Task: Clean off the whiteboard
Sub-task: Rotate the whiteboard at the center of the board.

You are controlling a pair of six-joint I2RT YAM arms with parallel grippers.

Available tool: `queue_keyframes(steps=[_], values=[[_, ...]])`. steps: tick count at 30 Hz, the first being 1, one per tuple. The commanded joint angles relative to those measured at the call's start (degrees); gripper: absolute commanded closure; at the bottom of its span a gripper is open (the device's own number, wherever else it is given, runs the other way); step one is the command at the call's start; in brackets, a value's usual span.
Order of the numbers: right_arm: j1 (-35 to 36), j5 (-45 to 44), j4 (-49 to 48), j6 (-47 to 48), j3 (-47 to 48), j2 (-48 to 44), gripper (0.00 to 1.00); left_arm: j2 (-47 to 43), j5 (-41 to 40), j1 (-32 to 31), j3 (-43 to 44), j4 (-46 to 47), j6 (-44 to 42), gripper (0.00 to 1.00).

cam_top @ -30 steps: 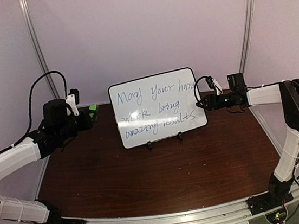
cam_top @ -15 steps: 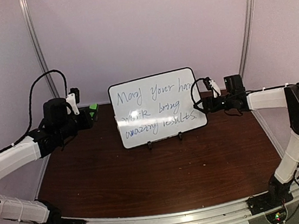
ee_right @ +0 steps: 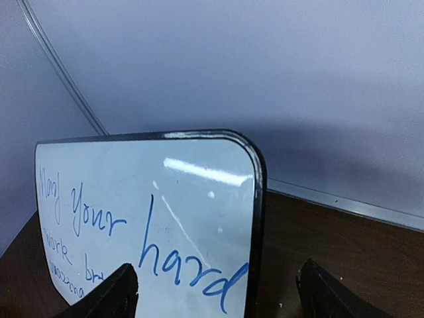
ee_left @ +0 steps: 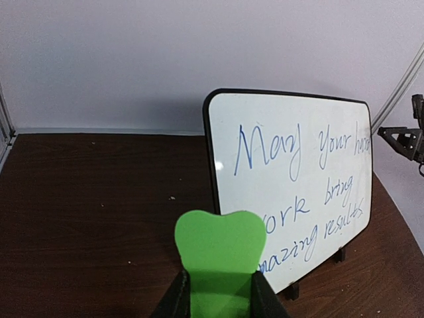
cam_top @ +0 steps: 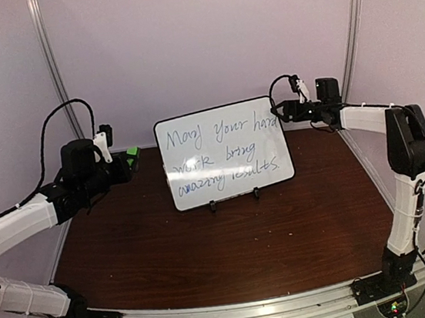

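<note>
Shows the whiteboard [cam_top: 223,151] standing on 2 small black feet at the back middle of the brown table [cam_top: 207,245], with 3 lines of blue handwriting across its face, all intact. Places the right gripper [cam_top: 278,110] at the board's upper right corner, fingers spread wide, the board's black right edge between them in the right wrist view; cannot tell whether touching. Places the left gripper [cam_top: 124,168] off to the board's left, apart from it, clamped on a green eraser [cam_top: 132,155] whose rounded end sticks out past the fingertips toward the writing.
</note>
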State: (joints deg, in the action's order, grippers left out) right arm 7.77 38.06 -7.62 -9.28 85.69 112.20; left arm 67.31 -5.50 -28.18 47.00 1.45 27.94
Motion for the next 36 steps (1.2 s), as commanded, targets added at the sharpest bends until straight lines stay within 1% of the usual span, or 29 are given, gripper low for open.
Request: queue_keyframes(steps=[1, 6, 9, 11, 12, 15, 21, 26, 32, 36], values=[[-1.7, 7.2, -5.5, -6.1, 8.8, 6.8, 0.15, -0.8, 0.3, -0.3, 0.0, 1.9, 0.1, 0.77], [-2.1, 11.4, -7.3, -9.9, 17.4, 13.5, 0.16, -1.1, 0.1, -0.3, -0.2, 2.0, 0.0, 0.77], [-2.1, 13.9, -8.1, -11.8, 19.9, 15.3, 0.18, -0.9, 0.2, -0.3, -0.2, 2.0, 0.0, 0.77], [-2.1, 15.5, -8.7, -12.7, 19.2, 14.9, 0.19, -1.1, -0.1, -0.3, 0.1, 1.4, 0.0, 0.77], [-2.1, 16.4, -10.2, -13.3, 17.9, 14.1, 0.19, -1.2, -0.4, -0.3, 0.0, 1.4, 0.0, 0.77], [-2.1, 18.2, -17.8, -16.6, 9.7, 10.2, 0.19, -1.3, -0.6, -0.3, -0.1, 1.4, 0.1, 0.77], [-1.9, 20.7, -26.2, -20.5, -3.5, 3.8, 0.2, 0.3, -1.1, -0.4, 0.2, 0.9, 0.5, 0.77], [-1.5, 20.7, -30.7, -21.5, -12.5, -1.8, 0.2, 1.3, -0.9, -0.4, 0.5, 1.0, 1.2, 0.77], [0.3, 18.2, -31.4, -20.3, -21.5, -8.7, 0.2, 3.2, -1.0, -0.3, 2.0, 0.7, 1.6, 0.77], [2.4, 15.6, -32.2, -19.5, -29.1, -14.1, 0.2, 4.2, -0.8, -0.3, 3.0, 1.1, 2.0, 0.77]])
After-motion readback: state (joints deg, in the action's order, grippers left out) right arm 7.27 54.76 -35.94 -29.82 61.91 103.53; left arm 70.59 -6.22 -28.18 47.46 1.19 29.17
